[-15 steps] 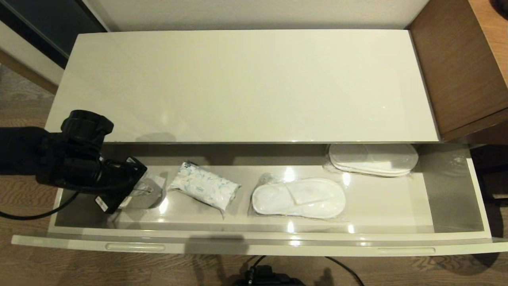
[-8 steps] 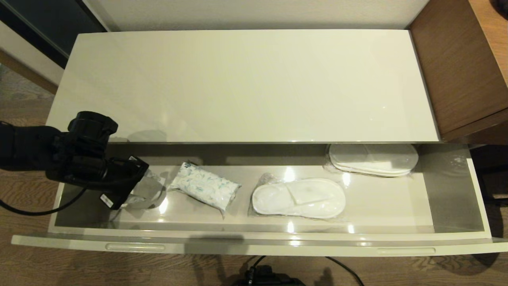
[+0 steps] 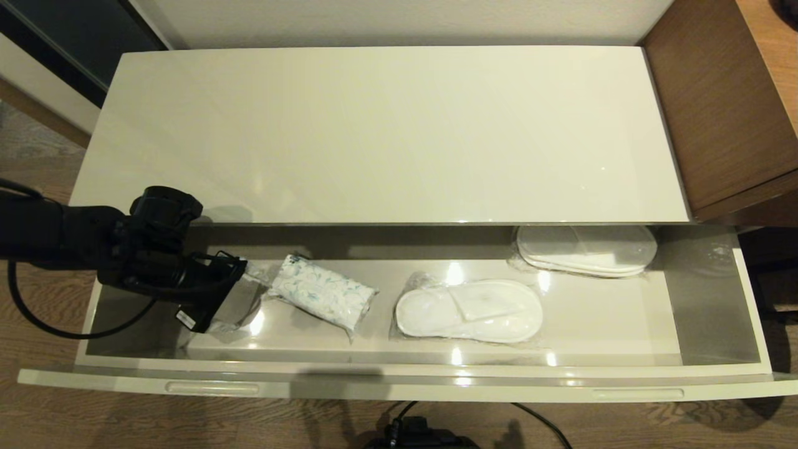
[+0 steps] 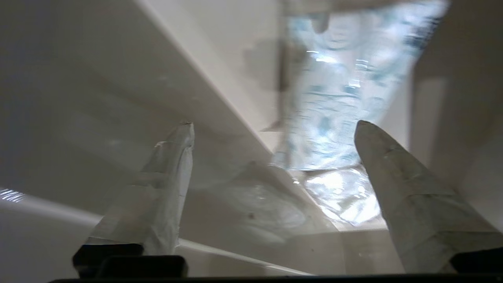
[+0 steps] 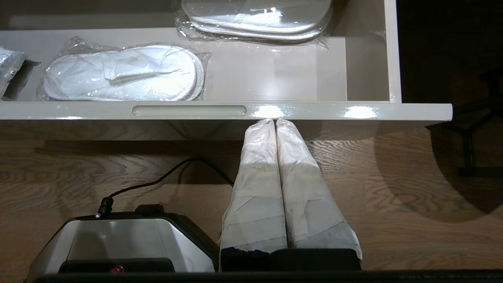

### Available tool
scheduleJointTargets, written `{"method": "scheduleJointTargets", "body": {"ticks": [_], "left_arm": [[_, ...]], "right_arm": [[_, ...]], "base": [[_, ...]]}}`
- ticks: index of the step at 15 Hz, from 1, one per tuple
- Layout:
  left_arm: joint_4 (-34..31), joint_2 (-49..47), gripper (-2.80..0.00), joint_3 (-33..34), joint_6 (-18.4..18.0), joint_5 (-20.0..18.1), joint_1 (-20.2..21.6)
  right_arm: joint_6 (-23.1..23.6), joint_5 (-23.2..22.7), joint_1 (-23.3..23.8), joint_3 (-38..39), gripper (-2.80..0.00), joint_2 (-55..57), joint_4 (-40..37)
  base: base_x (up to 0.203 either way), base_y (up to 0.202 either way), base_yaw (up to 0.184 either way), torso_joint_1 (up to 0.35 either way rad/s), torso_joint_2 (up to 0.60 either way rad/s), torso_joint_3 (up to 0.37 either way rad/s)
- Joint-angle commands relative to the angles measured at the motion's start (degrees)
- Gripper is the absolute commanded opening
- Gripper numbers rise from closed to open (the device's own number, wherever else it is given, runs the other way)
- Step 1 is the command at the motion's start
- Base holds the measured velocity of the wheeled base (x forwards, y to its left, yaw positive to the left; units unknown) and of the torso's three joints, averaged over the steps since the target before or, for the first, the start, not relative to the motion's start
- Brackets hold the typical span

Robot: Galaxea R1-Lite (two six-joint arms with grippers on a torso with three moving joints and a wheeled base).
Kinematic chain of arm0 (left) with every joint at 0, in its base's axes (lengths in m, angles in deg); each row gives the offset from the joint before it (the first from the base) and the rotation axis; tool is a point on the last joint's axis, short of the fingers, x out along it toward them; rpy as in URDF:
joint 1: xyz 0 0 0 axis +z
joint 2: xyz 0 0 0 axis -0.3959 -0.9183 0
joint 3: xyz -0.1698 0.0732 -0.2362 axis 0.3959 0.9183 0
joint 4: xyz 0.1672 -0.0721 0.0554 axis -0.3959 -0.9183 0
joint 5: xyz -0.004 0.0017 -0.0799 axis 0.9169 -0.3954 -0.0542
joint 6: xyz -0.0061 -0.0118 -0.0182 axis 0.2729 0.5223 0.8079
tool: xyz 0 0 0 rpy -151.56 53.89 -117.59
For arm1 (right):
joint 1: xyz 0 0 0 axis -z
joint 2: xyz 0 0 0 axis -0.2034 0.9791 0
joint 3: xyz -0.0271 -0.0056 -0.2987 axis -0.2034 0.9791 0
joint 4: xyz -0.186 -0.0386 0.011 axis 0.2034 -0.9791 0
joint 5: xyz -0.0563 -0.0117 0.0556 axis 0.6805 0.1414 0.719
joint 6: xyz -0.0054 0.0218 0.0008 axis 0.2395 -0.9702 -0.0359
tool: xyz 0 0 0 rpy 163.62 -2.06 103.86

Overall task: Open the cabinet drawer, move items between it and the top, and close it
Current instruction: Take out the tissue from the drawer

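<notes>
The cabinet drawer [image 3: 399,388] is pulled out, showing its grey-beige inside [image 3: 598,315]. A tissue pack [image 3: 321,299], white with pale blue swirls, lies at an angle in the left half. My left gripper [image 3: 244,298] is down in the drawer's left end, open, its tips just short of the pack's near end. From the left wrist, the pack [image 4: 338,98] lies ahead of the spread fingers [image 4: 397,188], with nothing between them. The glossy cream top [image 3: 386,131] is bare. My right gripper [image 5: 275,120] is shut, parked below the drawer front [image 5: 353,112].
Two wrapped pairs of white slippers lie in the drawer, one in the middle [image 3: 469,310] and one at the back right [image 3: 586,249]. Brown wood-grain furniture [image 3: 717,106] stands right of the cabinet. The robot's base [image 5: 118,236] and a cable sit on the floor below.
My left arm has moved lower and opened its gripper close to the tissue pack. The pack and slippers have not moved.
</notes>
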Motion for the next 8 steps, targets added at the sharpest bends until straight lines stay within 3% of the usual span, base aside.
{"method": "scheduleJointTargets", "body": {"ticks": [1, 8], "left_arm": [[1.28, -0.25, 0.0, -0.28, 0.31, -0.48, -0.39], [3.62, -1.07, 0.0, -1.02, 0.22, -1.1, -1.05]], "right_arm": [[0.07, -0.02, 0.05, 0.09, -2.8, 0.08, 0.01], [-0.02, -0.02, 0.07, 0.09, -2.8, 0.08, 0.01]], "base": [[0.0, 0.0, 0.0, 0.0, 0.0, 0.0], [0.0, 0.0, 0.0, 0.0, 0.0, 0.0]]}}
